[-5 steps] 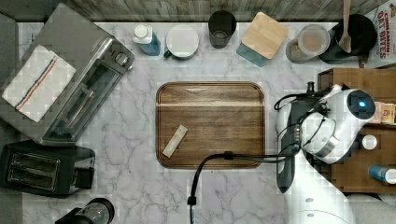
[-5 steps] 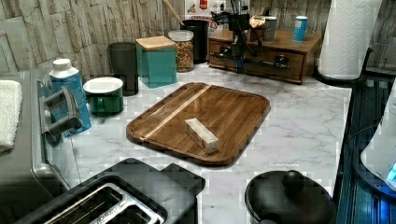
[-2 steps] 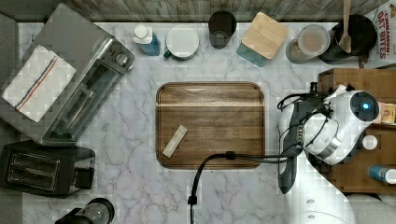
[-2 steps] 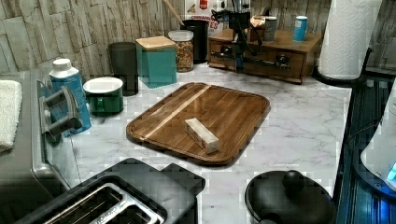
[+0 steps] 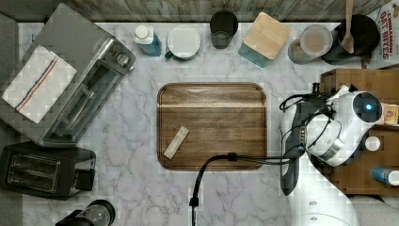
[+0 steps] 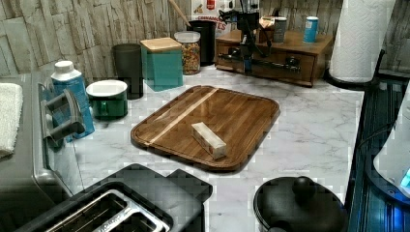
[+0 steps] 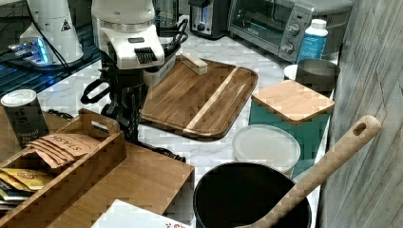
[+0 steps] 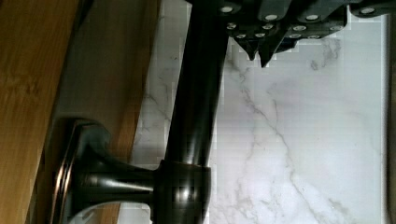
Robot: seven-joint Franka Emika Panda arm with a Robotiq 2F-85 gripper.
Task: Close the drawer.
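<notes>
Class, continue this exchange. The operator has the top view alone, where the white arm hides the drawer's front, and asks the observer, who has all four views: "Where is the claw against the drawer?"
Observer: In the left view the claw hangs at the long black bar handle on the front of the medium-brown wooden drawer.
Operator: Is it gripping the bar?
Observer: No. The wrist view shows its tips together, beside the bar on the side of the white marble counter, not round it.
Operator: Is the drawer in?
Observer: In the left view its front looks about level with the face of the wooden cabinet. I cannot tell whether there is a gap.
</notes>
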